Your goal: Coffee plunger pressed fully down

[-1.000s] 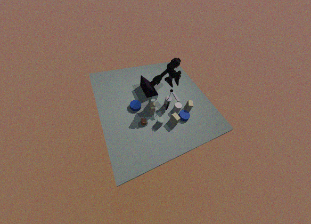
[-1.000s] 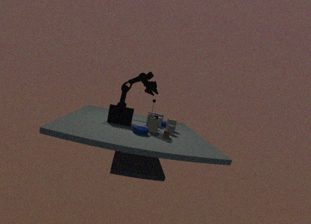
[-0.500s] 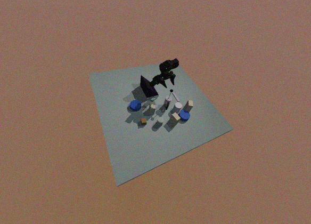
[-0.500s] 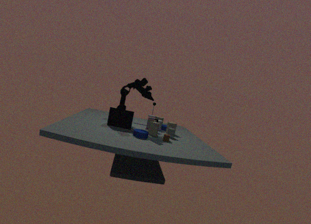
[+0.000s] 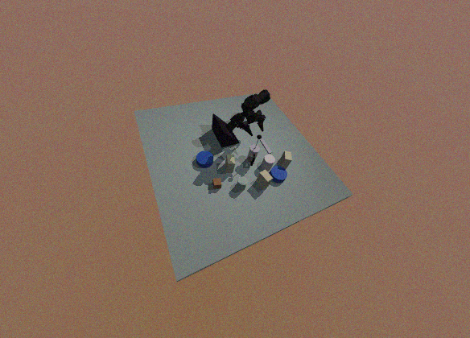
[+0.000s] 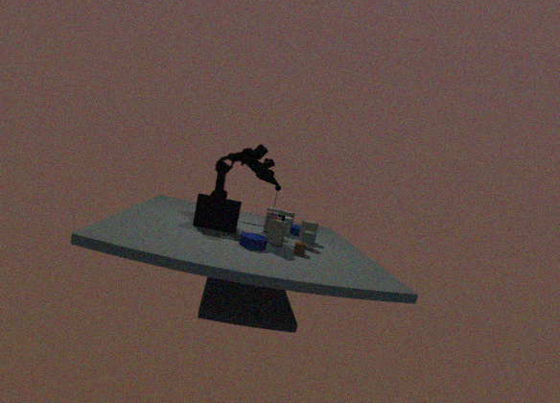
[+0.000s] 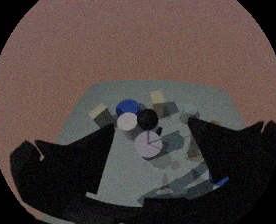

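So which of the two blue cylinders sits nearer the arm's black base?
The blue cylinder at the cluster's left edge, beside the black base; the other blue cylinder lies past the coffee press.

Surroundings: a plain reddish-brown backdrop is being shown, dimly lit.
Furniture: a grey-blue table (image 6: 144, 251) is being carried by a dark pedestal (image 6: 246, 304).
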Motion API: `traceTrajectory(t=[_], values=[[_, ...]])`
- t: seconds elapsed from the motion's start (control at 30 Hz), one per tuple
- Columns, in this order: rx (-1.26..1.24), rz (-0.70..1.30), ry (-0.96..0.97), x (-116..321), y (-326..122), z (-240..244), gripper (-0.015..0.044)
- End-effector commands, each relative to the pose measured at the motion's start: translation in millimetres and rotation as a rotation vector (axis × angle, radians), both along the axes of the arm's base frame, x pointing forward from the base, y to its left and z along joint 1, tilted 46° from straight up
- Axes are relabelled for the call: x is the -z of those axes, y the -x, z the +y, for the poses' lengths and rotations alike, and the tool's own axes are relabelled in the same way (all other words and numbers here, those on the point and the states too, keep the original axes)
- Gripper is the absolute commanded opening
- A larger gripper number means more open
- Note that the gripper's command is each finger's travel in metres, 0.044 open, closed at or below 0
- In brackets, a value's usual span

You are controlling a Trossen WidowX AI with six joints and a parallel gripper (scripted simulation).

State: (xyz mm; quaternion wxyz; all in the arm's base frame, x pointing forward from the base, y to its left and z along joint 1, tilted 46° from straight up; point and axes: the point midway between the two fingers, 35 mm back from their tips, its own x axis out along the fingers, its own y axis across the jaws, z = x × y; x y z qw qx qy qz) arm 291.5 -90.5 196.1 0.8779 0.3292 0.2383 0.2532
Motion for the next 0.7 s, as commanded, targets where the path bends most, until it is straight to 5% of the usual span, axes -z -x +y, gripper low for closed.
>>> traceTrajectory(t=[0.0, 0.53, 0.67], values=[[-0.001, 0.003, 0.005, 2.2, -3.6, 5.4, 0.044], [0.002, -0.006, -0.003, 4.3, -20.3, 20.5, 0.044], [0.002, -0.006, -0.003, 4.3, -20.3, 20.5, 0.0335]])
